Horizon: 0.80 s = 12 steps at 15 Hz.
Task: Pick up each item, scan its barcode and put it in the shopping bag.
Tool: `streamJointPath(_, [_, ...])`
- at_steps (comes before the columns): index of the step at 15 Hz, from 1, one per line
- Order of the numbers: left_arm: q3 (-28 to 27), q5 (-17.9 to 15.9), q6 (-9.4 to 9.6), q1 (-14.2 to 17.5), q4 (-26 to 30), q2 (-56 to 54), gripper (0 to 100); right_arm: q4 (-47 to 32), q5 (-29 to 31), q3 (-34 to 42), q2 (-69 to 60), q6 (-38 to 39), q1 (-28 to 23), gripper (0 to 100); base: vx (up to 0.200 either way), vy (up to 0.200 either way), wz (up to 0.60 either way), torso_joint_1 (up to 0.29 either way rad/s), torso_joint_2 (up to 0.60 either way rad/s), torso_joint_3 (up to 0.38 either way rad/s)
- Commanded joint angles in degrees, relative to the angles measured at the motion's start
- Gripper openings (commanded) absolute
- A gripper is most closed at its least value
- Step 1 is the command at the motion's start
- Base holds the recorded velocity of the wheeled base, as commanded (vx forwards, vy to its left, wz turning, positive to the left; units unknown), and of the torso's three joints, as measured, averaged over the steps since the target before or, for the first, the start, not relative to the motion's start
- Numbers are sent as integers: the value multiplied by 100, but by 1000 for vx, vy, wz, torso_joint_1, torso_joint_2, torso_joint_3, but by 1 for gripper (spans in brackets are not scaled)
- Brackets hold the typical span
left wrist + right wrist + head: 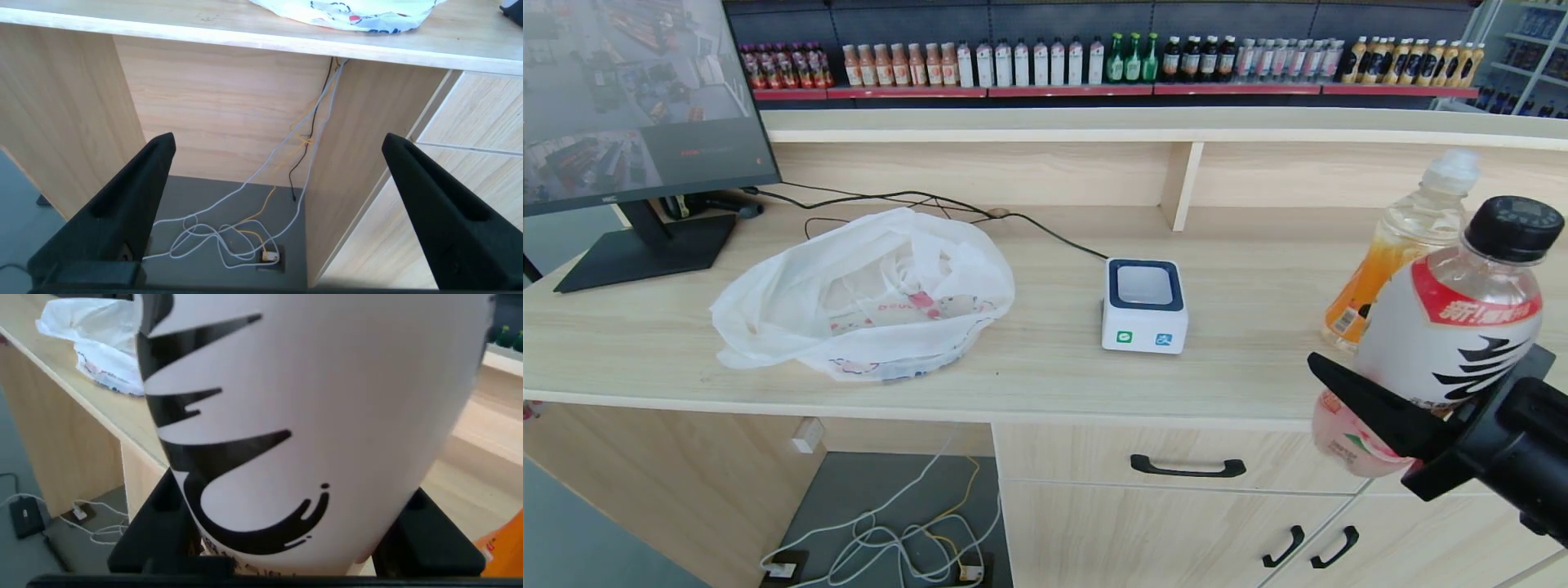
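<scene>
As the head view has the right gripper (1413, 408) clamped on the black-capped bottle (1454, 327), well apart from the scanner (1143, 306), scan and shopping bag (866, 294) seem ahead; orange bottle (1405, 245) stands untouched; left wrist view: left gripper (278, 196) wide, empty; right wrist view: black-capped bottle (310, 416) held.

Monitor (629, 90) stands far left on the bench (1054, 384), drawers (1086, 461) below, stocked drinks shelf (1094, 91) behind.

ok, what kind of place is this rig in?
Looks like a shop checkout, possibly a mock-up: barcode scanner and shopping bag on a wooden counter, rows of bottled drinks on the shelf behind.
</scene>
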<state>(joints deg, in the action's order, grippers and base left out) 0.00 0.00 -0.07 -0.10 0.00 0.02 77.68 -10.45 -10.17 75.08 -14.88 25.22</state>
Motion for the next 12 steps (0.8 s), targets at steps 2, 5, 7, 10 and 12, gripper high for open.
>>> streamJointPath(2, [0,0,-1,1,0,-2,100,-95,-476,-47,-29,-551,-105,0,0,0,0,0,0,0])
streamJointPath(5, [0,0,-1,1,0,-2,100,-148,-485,-100,-108,-700,167,0,0,0,0,0,0,0])
streamJointPath(7, [0,0,-1,1,0,-2,100,-157,333,-214,-11,-1227,1266,0,0,0,0,0,0,0])
streamJointPath(10, [0,0,-1,1,0,-2,100,-121,1897,-328,156,-1966,2584,0,0,0,0,0,0,0])
streamJointPath(12, [0,0,-1,1,0,-2,100,-104,1932,-354,156,-2827,2646,0,0,0,0,0,0,0])
